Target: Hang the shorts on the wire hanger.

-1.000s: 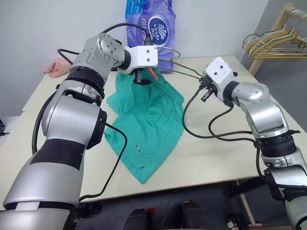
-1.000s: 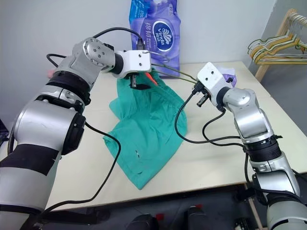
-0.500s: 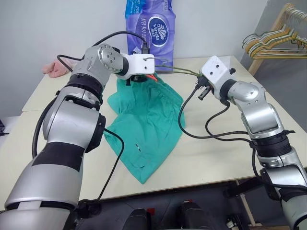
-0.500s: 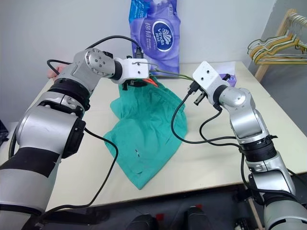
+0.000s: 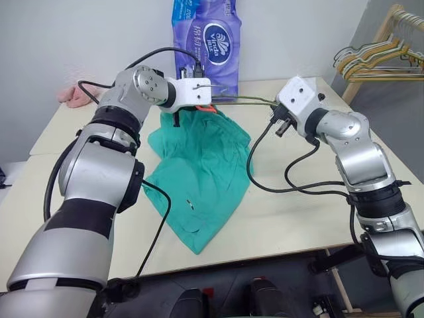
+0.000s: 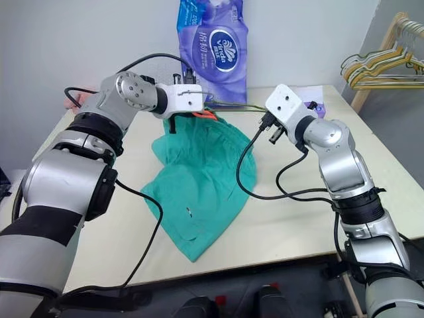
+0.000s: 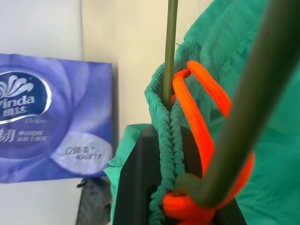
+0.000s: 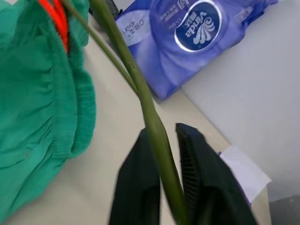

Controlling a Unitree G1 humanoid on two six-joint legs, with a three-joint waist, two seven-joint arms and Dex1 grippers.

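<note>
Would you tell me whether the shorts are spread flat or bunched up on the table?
Bunched: the shorts lie crumpled, their waistband pinched by the left gripper.

Tissue pack (image 5: 207, 36) blocks behind shorts (image 5: 199, 169); table (image 5: 298, 218) front right bare.

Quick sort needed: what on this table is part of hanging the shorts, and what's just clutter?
Job:
- shorts, waistband pinched in the left gripper
- wire hanger, wire between the right gripper fingers

Lying about:
- purple tissue pack
- pink cloth
- bunch of hangers on the wooden rack
- small white-and-purple box
</note>
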